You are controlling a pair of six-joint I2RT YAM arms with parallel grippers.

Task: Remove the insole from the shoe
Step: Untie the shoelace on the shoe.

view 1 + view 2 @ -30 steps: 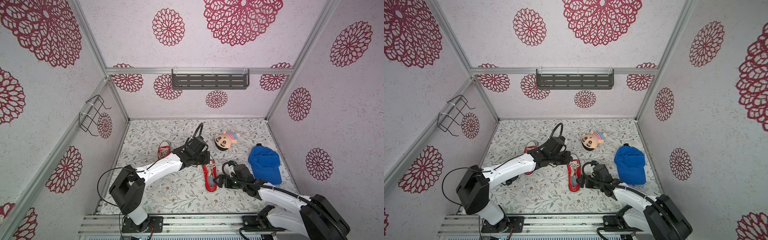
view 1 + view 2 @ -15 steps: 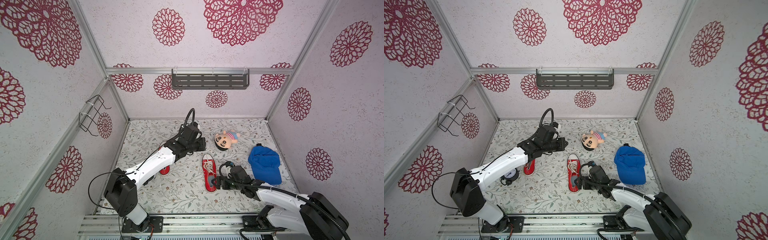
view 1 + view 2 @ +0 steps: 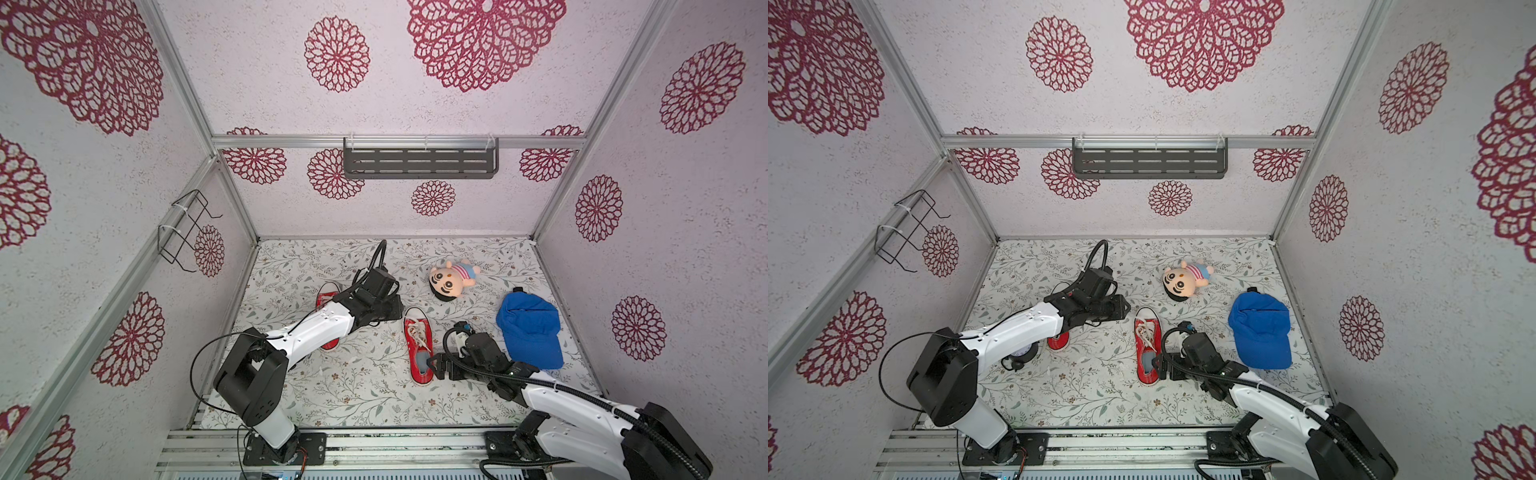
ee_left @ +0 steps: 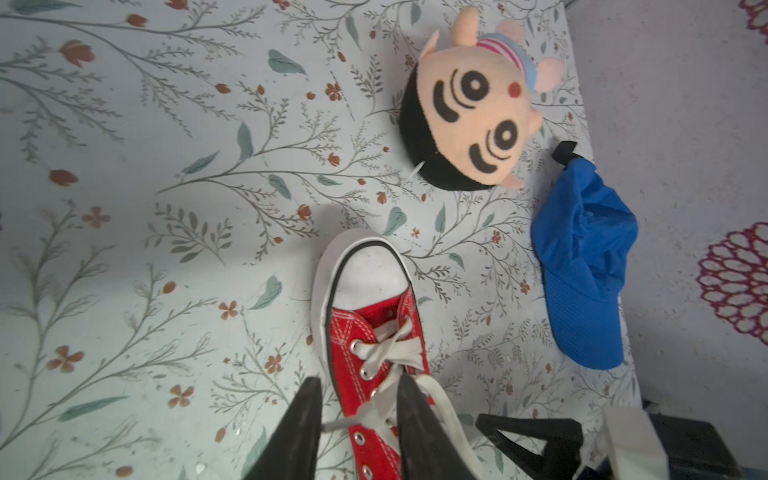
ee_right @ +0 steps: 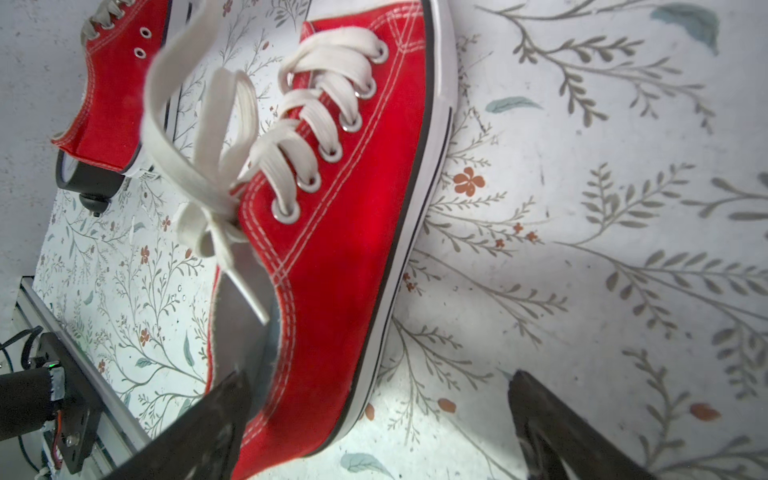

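A red canvas sneaker (image 3: 419,347) with white laces and a white rubber toe cap stands on its sole in the middle of the floral-printed table mat (image 3: 357,395). Its long axis runs front to back: the toe points at the rear wall and the heel at the robot's bases. The flat grey insole (image 3: 423,360) lies inside it, seen through the heel opening in both top views.

The right gripper (image 5: 380,378) is spread wide and straddles the sneaker's side wall near the heel. One finger is over the insole and one is outside, clamping nothing. The left gripper (image 4: 358,379) hovers over the laces near the toe, fingers apart and holding nothing.

A second red sneaker (image 3: 328,295), a plush doll head (image 3: 451,280) and a blue fabric cap (image 3: 530,328) lie nearby. Markings on a black-rimmed round dial (image 3: 1022,352) are too small to read.
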